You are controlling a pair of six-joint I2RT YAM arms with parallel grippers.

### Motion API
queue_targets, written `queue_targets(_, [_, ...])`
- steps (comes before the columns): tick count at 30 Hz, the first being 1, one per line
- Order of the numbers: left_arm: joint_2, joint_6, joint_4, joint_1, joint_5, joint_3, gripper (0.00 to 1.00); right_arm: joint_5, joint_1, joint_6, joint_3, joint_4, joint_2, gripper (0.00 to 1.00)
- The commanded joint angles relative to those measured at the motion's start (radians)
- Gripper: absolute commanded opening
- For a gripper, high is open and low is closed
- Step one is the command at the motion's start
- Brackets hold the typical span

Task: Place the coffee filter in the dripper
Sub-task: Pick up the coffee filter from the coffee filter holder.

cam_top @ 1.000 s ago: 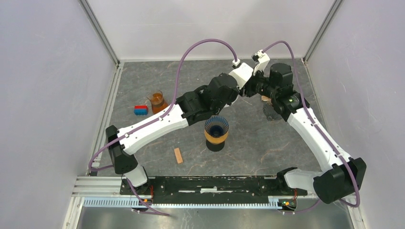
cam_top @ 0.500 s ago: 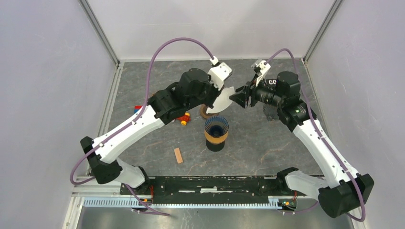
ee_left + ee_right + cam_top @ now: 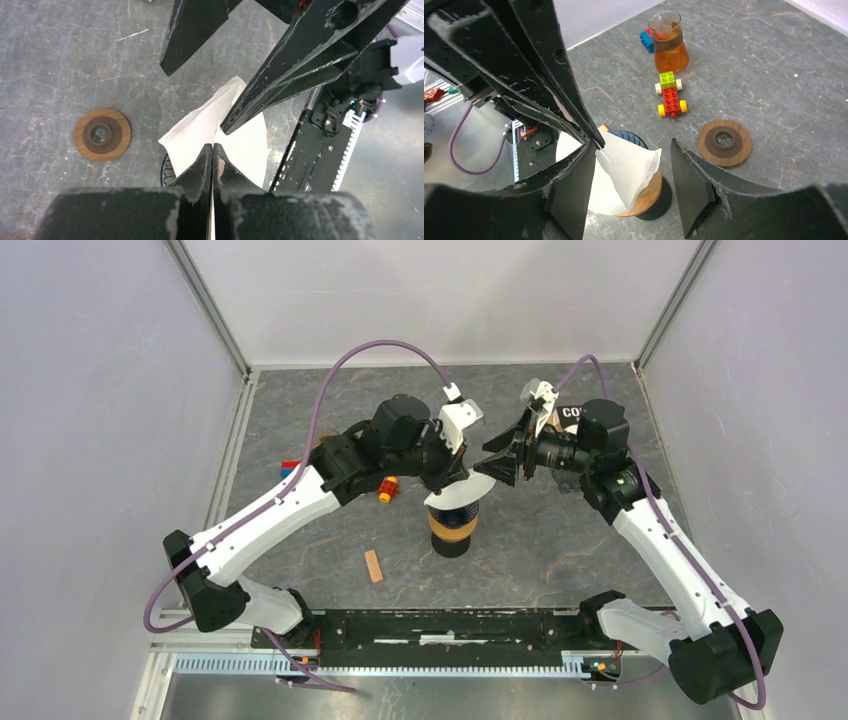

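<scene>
The filter (image 3: pixel 629 167) is right over the dripper (image 3: pixel 651 192), hanging at its mouth but not seated. It looks flat, its lower point off toward the near rim rather than down the middle. The left pincer (image 3: pixel 212 152) is pressed tight on its upper edge, carrying it. The right pincer (image 3: pixel 492 462) stands spread, one finger either side of the filter's free edge; I can't tell whether either finger touches the paper.

So I'd call the carry done. What's left is opening the paper into a cone, lowering it inside the rim and letting go.

Room is tight up top, with both pincers nose to nose above the cup and little gap between them. Down on the bench (image 3: pixel 560 550), a wooden ring (image 3: pixel 724 142) lies just beside the dripper on its far side. A toy car (image 3: pixel 670 95) sits left, near the ring, and a flask (image 3: pixel 667 42) sits further off. A small stick (image 3: pixel 373 565) lies near-left, apart. The right side looks open for backing out, and the walls are well away.
</scene>
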Motion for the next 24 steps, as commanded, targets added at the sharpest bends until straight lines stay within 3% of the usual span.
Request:
queue_targets(1, [-0.042, -0.043, -0.001, 0.010, 0.085, -0.001, 0.02, -0.045, 0.003, -0.032, -0.007, 0.039, -0.031, 0.62])
queue_targets(14, [-0.089, -0.016, -0.033, 0.032, 0.164, 0.003, 0.02, -0.078, -0.011, -0.065, 0.020, 0.017, -0.046, 0.62])
queue_targets(24, [-0.084, -0.004, 0.013, 0.032, 0.104, -0.104, 0.02, -0.076, -0.015, -0.178, 0.028, -0.049, -0.065, 0.62])
